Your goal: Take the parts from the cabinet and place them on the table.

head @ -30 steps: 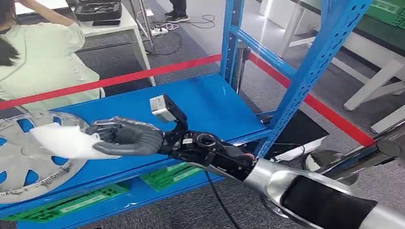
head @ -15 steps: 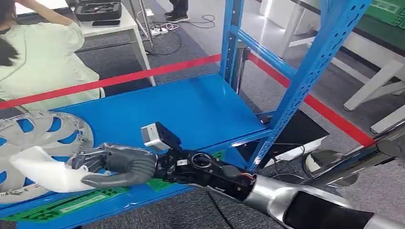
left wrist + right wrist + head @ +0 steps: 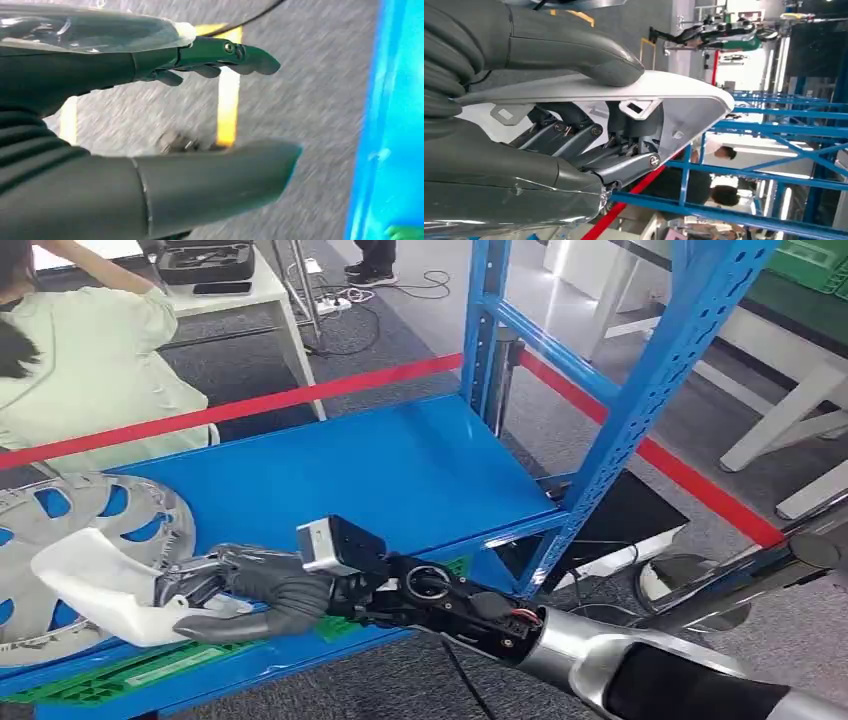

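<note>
Right hand [image 3: 240,590] wrapped around a white plastic part [image 3: 95,580], thumb pressed on one face and fingers [image 3: 574,137] tucked behind, seen close in the right wrist view. Part [image 3: 674,107] carried just off the front edge of the blue shelf [image 3: 400,470], over the lip and the green crates below, beside the silver wheel cover [image 3: 110,515] lying flat on the shelf. Left hand [image 3: 165,120] spread wide with nothing in it, hanging over grey floor with yellow tape [image 3: 229,95].

Best handled now by keeping the grip firm, looks thin and slippery, likely to pivot if the thumb eases. Worth drawing it clear of the blue upright [image 3: 650,390] before swinging toward the table, and keeping it level to avoid clipping the shelf lip.

Count: one white part in hand, one wheel cover on the shelf, one red tape barrier [image 3: 300,395] behind, one person in a pale green top [image 3: 90,360] at the far side, another pair of legs [image 3: 372,260] further back.
</note>
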